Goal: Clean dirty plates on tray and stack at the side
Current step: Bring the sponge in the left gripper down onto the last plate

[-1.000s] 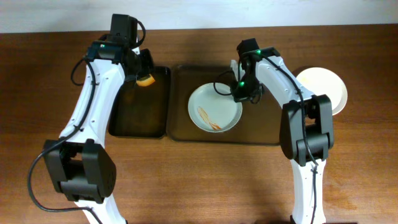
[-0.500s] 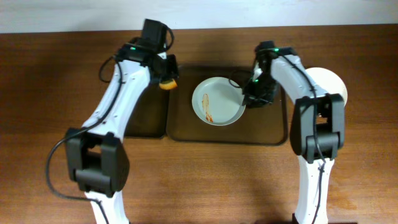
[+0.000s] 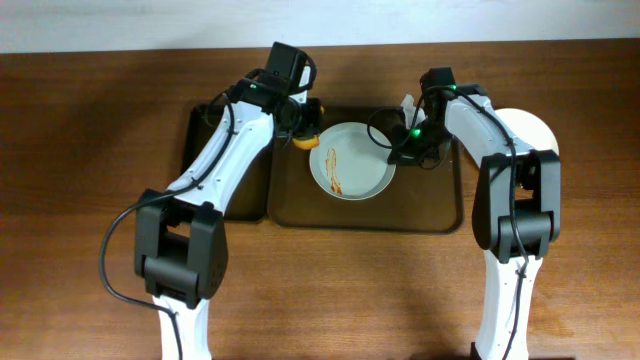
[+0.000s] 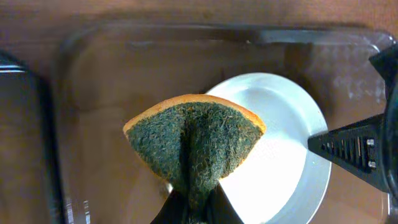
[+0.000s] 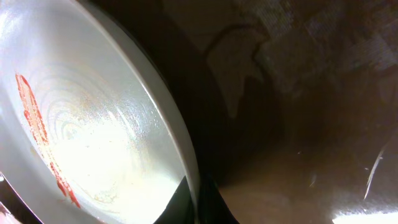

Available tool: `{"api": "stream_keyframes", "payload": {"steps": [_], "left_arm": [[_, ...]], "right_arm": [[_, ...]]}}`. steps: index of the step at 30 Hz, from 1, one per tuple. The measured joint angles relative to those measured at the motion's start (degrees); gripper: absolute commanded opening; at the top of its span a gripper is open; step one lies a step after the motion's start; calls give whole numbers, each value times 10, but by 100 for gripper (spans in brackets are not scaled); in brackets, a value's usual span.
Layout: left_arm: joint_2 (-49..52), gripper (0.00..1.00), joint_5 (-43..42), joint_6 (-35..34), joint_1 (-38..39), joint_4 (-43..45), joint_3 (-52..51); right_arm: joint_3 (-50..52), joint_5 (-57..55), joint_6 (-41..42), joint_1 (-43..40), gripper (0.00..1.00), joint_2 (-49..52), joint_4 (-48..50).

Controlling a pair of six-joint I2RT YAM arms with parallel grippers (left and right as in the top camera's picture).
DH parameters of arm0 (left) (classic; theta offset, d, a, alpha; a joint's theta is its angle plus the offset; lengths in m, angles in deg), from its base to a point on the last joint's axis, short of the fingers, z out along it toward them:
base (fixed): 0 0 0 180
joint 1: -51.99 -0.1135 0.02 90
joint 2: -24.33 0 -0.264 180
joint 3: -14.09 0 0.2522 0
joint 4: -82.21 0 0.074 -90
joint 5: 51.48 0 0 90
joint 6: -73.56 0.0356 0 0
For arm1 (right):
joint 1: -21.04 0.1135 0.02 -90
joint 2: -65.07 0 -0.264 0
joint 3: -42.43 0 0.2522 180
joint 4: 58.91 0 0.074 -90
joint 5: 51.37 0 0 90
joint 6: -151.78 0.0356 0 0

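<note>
A white plate (image 3: pixel 350 161) with an orange-red sauce streak is over the large dark tray (image 3: pixel 440 212), tilted. My right gripper (image 3: pixel 396 152) is shut on its right rim; the rim and streak show in the right wrist view (image 5: pixel 93 118). My left gripper (image 3: pixel 300 128) is shut on a green scouring sponge with an orange back (image 3: pixel 305 141), held just left of the plate. In the left wrist view the sponge (image 4: pixel 193 140) hangs in front of the plate (image 4: pixel 283 155). A plain white plate stack (image 3: pixel 530 135) lies on the table at the right, partly hidden by the right arm.
A smaller narrow black tray (image 3: pixel 205 130) lies left of the large tray, partly under the left arm. The brown wooden table (image 3: pixel 80 200) surrounds both. The wall edge runs along the back.
My left gripper has carried the sponge rightward from the small tray to the plate's left edge. My right gripper has shifted the plate only slightly on the tray.
</note>
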Motion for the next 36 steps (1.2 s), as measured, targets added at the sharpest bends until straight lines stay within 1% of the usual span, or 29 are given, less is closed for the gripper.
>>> {"api": "stream_keyframes", "payload": {"steps": [2, 4, 6, 8, 10, 12, 13, 14, 16, 18, 20, 21, 24, 27, 29, 30, 32, 34, 36], "left_arm": [[17, 0, -11, 0, 4, 8, 0], [57, 0, -15, 0, 17, 25, 0], [106, 0, -17, 0, 34, 68, 0], [124, 0, -16, 0, 46, 102, 0], [129, 0, 0, -5, 59, 107, 0], [129, 0, 44, -66, 80, 53, 11], [129, 0, 61, -108, 90, 12, 19], [129, 0, 68, -136, 98, -19, 25], [126, 0, 69, -175, 111, -82, 30], [125, 0, 67, -194, 121, -110, 30], [125, 0, 67, -219, 125, -113, 30], [125, 0, 66, -242, 125, -113, 30], [125, 0, 72, -351, 126, -112, 30], [125, 0, 121, -442, 140, -102, 30], [126, 0, 141, -485, 143, -81, 28], [129, 0, 156, -518, 143, -56, 28], [134, 0, 177, -563, 144, -44, 31], [142, 0, 201, -642, 145, -63, 42], [143, 0, 194, -687, 144, -95, 48]], "right_arm": [[0, 1, 5, 0, 5, 0, 0], [0, 2, 6, 0, 5, 0, 0], [1, 2, 8, 0, 6, 0, 1], [1, 2, 8, 0, 6, 0, 1], [1, 2, 8, 0, 6, 0, 1], [1, 2, 8, 0, 7, 0, 1], [1, 2, 7, 0, 8, 0, 1], [1, 2, 8, 0, 9, 0, 1], [2, 2, 8, 0, 9, 0, 2], [3, 3, 8, 0, 9, -1, 2], [3, 3, 8, 0, 9, -1, 2], [3, 3, 8, 0, 9, -1, 2], [3, 3, 8, 0, 10, -1, 2], [3, 4, 8, 0, 10, -1, 2], [3, 4, 8, 0, 10, -1, 2], [3, 4, 8, 0, 10, -1, 2], [3, 4, 9, 0, 11, -1, 2], [3, 4, 9, 0, 11, -1, 2], [3, 4, 9, 0, 11, -1, 2]]}}
